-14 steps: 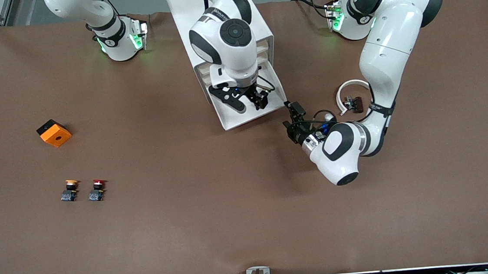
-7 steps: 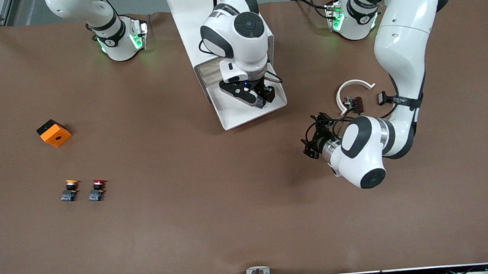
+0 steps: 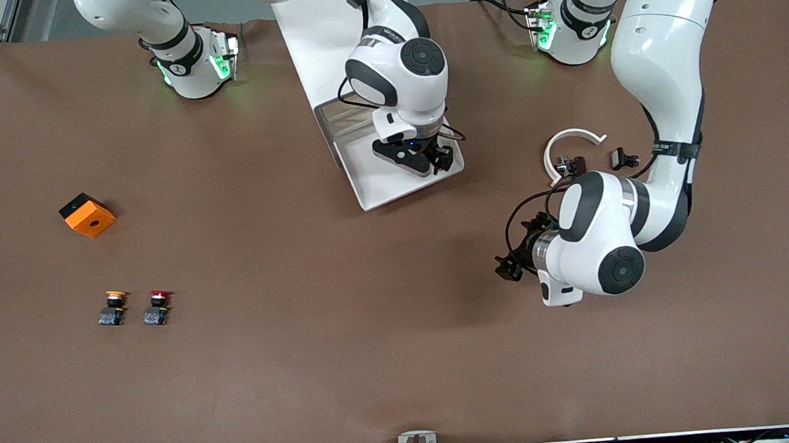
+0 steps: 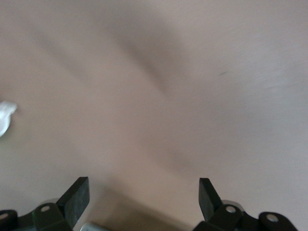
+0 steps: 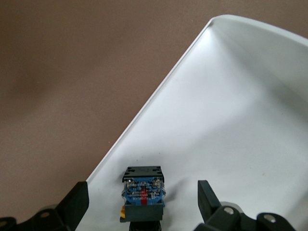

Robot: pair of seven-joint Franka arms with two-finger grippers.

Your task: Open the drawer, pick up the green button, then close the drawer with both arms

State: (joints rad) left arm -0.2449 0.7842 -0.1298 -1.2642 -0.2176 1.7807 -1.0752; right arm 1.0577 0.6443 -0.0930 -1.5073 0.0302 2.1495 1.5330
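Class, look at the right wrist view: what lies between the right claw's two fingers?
The button, on the open drawer's white floor, between the open right claw's fingers, ungripped; right wrist view.

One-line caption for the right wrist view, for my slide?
Right gripper, fingers open, poised over the button lying in the pulled-out white drawer.

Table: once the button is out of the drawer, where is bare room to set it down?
The widest free patch lies nearer the camera than the open drawer, between the red-capped button and the left tool. It is crowded by the white ring.
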